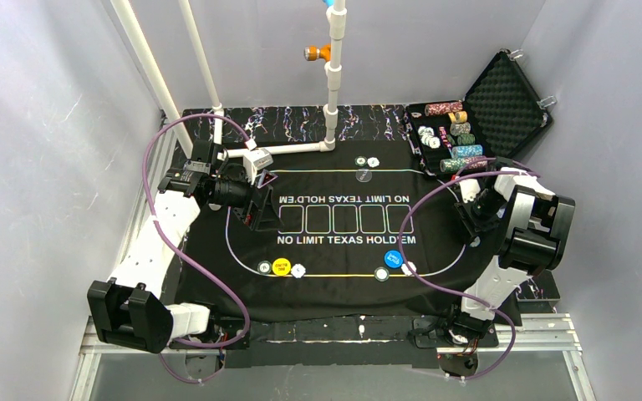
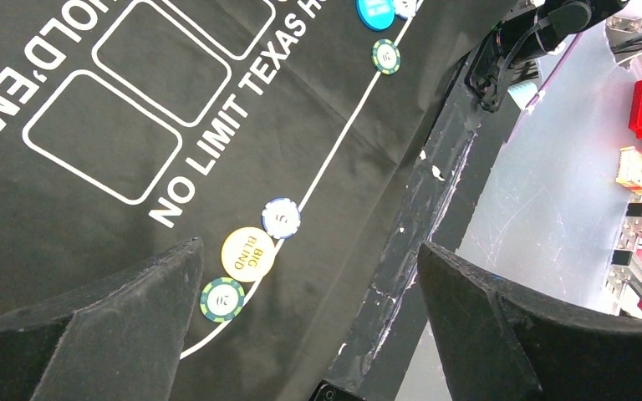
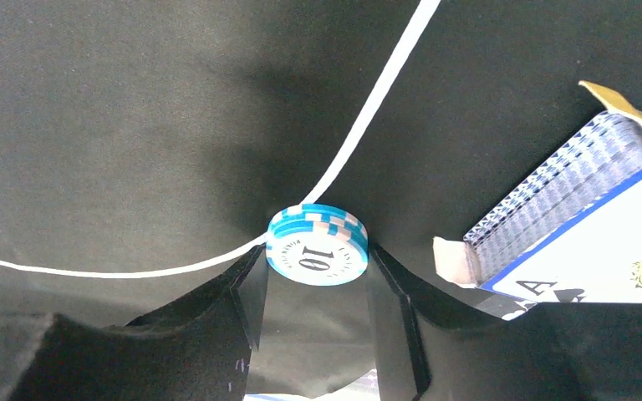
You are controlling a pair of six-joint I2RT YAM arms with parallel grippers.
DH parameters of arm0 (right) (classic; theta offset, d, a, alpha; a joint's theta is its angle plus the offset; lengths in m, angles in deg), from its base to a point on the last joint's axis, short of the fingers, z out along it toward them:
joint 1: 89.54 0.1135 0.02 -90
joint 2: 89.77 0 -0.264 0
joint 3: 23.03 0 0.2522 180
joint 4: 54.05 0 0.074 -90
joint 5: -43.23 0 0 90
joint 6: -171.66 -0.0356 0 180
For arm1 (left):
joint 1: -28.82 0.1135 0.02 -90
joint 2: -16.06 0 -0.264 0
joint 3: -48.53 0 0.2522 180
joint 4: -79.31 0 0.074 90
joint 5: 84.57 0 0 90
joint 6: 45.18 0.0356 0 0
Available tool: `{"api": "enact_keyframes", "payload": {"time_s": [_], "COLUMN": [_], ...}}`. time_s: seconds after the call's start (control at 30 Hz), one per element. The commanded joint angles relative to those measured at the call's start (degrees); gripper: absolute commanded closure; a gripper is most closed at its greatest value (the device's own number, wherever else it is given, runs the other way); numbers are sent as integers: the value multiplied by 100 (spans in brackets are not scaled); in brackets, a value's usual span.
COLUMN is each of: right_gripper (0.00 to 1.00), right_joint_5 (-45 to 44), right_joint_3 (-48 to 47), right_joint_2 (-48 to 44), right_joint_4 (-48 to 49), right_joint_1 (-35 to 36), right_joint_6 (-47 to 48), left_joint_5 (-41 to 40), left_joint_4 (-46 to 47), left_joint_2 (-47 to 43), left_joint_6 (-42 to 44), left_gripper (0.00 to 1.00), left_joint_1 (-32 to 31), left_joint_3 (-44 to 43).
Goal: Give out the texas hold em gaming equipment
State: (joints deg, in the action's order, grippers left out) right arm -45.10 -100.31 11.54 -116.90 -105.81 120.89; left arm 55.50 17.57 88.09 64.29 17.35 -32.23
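My right gripper point(image 3: 316, 266) is shut on a short stack of blue-and-white "10" chips point(image 3: 318, 244), held low over the mat's white line near its right end point(image 1: 474, 221). An open card box point(image 3: 585, 225) showing blue-patterned card backs lies just right of it. My left gripper point(image 2: 309, 280) is open and empty, hovering over the mat's left side point(image 1: 259, 209). On the near line lie a green chip point(image 2: 222, 299), the yellow BIG BLIND button point(image 2: 247, 253), a white chip point(image 2: 281, 218), the blue button point(image 1: 394, 259) and two more chips point(image 1: 381, 273).
The black foam-lined case point(image 1: 506, 100) stands open at the back right with several chip stacks point(image 1: 456, 138). Two chips point(image 1: 367, 161) and a clear disc point(image 1: 365, 176) lie at the mat's far edge. A white pipe frame point(image 1: 331, 100) stands at the back.
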Motion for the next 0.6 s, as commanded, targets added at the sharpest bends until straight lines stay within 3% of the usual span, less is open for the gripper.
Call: {"api": "enact_keyframes", "payload": {"time_s": [0.0, 0.57], "right_gripper": [49, 54], "right_joint_5": [149, 252], "right_joint_3": [-200, -502], "right_joint_2": [-92, -376], "right_joint_4": [-96, -528], "right_joint_1": [-16, -16], "right_joint_6": [30, 107], "left_joint_5": [147, 153], "left_joint_4": [-47, -48], "left_joint_2": [14, -9], "left_joint_6": [15, 15], "left_gripper": [1, 1], "left_joint_1": [-23, -23], "left_joint_3": [-5, 2]}}
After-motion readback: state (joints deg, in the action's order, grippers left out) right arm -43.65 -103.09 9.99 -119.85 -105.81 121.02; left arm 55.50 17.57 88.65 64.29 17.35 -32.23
